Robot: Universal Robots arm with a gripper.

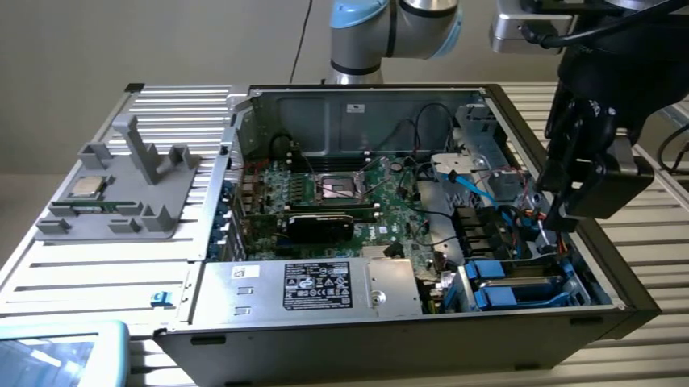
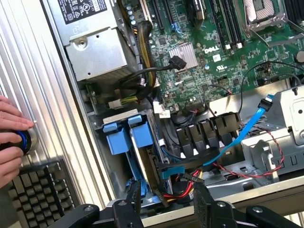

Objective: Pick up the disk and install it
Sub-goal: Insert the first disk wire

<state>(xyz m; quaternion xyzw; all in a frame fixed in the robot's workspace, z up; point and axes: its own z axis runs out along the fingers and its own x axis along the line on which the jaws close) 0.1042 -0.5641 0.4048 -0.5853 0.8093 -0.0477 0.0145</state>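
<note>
Apparently we are at the seating end of the job, not the pick-up: the disk point(image 2: 142, 156) sits on edge in the drive cage point(image 2: 107, 124), its blue rails showing at the top, in the corner of the computer case point(image 1: 635, 302) on the exterior view's right, beside the power supply point(image 1: 312, 286). Our gripper point(image 2: 166, 204) hangs just above that cage with its jaws spread wide and nothing between them; neither finger touches the disk, as far as we can see. In the exterior view the gripper point(image 1: 576, 189) stands over the same corner, above the disk point(image 1: 517, 286). We cannot tell whether the disk is fully home in its slot, since its lower end is hidden by the cage.

We judge that any further move here calls for a straight, careful path: the blue cable point(image 2: 242, 135) and the red wires point(image 2: 266, 161) run close beside the cage, and the fingers could snag them. A press on the disk would need to land squarely on its upper edge, not on the rails. A person's hand point(image 2: 9, 137) rests on a knob point(image 2: 24, 140) outside the case, well apart from our tool
</note>
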